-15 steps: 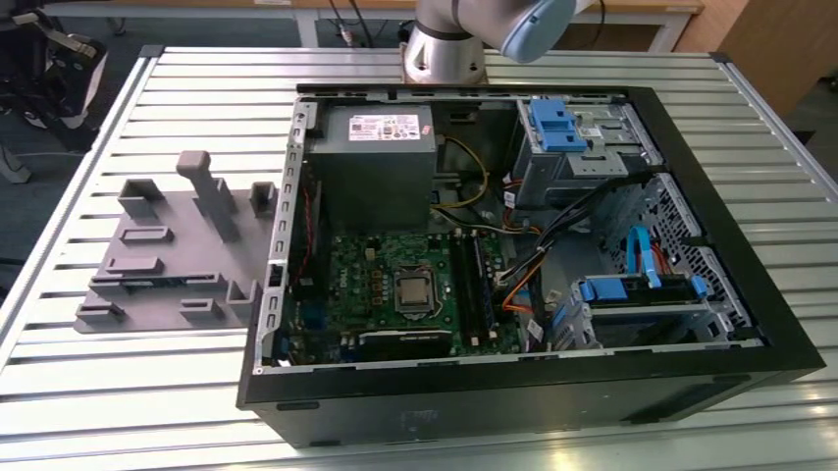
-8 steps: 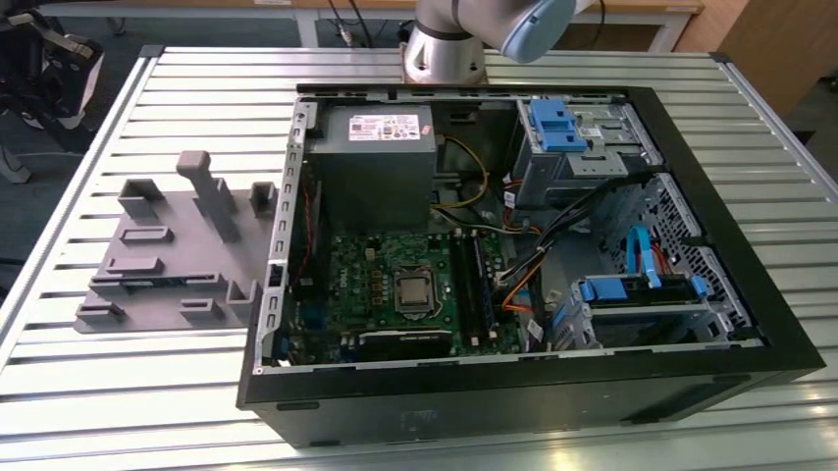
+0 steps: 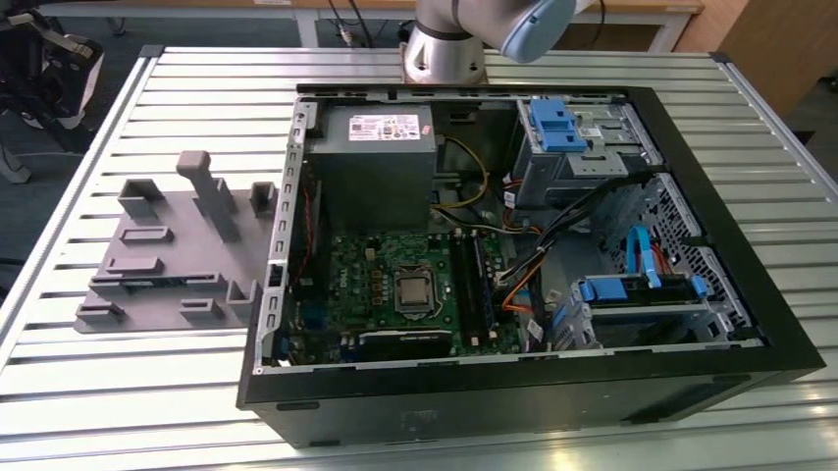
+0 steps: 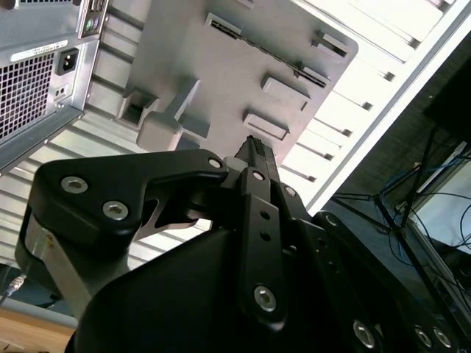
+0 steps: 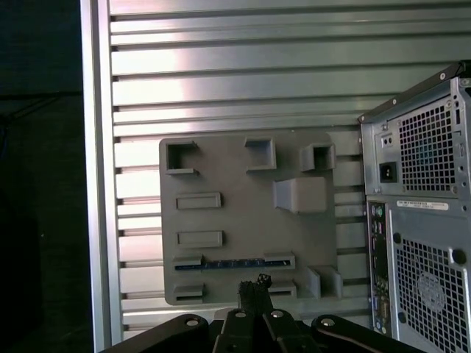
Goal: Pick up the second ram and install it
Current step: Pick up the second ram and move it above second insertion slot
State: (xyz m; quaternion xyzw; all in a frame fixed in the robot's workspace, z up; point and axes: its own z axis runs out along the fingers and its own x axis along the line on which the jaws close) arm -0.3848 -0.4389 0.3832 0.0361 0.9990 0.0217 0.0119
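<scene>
The second ram (image 5: 235, 262) is a thin blue-green stick standing on edge in a long slot of the grey holder (image 5: 221, 176). In the second wrist view the second ram (image 4: 271, 56) shows as a dark strip across the same holder (image 4: 191, 59). My gripper (image 5: 254, 284) hangs well above the holder with its fingertips close beside the stick's line; the jaws are shut together with nothing between them. The gripper (image 4: 255, 151) shows the same shut jaws in the second wrist view. The open computer case (image 3: 524, 245) holds the green motherboard (image 3: 380, 285) with dark memory slots (image 3: 478, 285).
The holder (image 3: 171, 245) stands on the slatted metal table (image 3: 157, 392) at the exterior view's left of the case. The arm's base (image 3: 443, 54) is behind the case. Cables, blue drive brackets (image 3: 563, 123) and the power supply (image 3: 373, 157) crowd the inside of the case.
</scene>
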